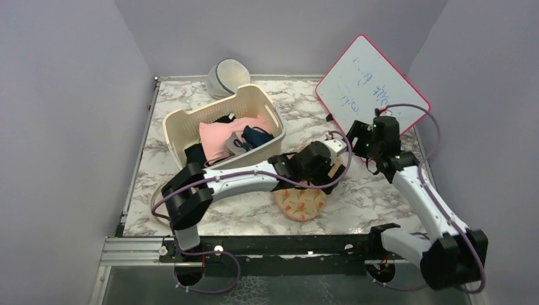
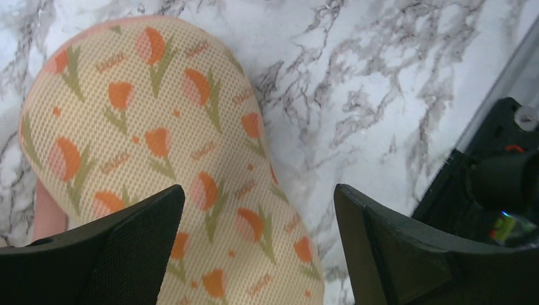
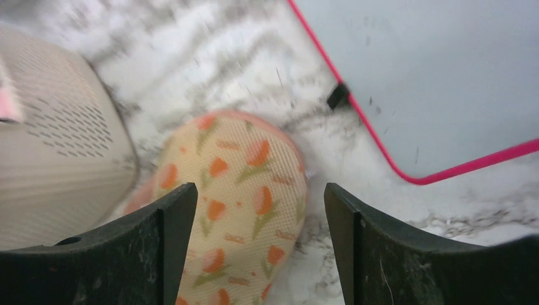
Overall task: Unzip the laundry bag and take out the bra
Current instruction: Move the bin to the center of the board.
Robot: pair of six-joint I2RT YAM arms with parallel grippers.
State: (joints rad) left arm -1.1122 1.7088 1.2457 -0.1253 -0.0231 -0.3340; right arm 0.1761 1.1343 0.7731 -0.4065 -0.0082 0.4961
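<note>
Table: white-grey marble top, holds everything.
Whiteboard: pink rim, leans at far right.
Basket: cream, far left of middle, w/ pink cloth & dark blue cloth in it.
Laundry bag: peach w/ orange flower print. Lies flat on table in the middle, just near side of basket. From top, left arm hides its mid part.
Left gripper: fingers spread wide, nothing in them, hangs over far part of bag.
Right gripper: fingers spread too, empty, over far lobe, btw basket & whiteboard.
Bra: can't see it, prob. inside bag.
Zip: can't find it in any view.
Done so far: nothing yet, I think. Bag looks shut.
Left to do: find zip tab, hold bag down, pull zip open, take bra out.
</note>
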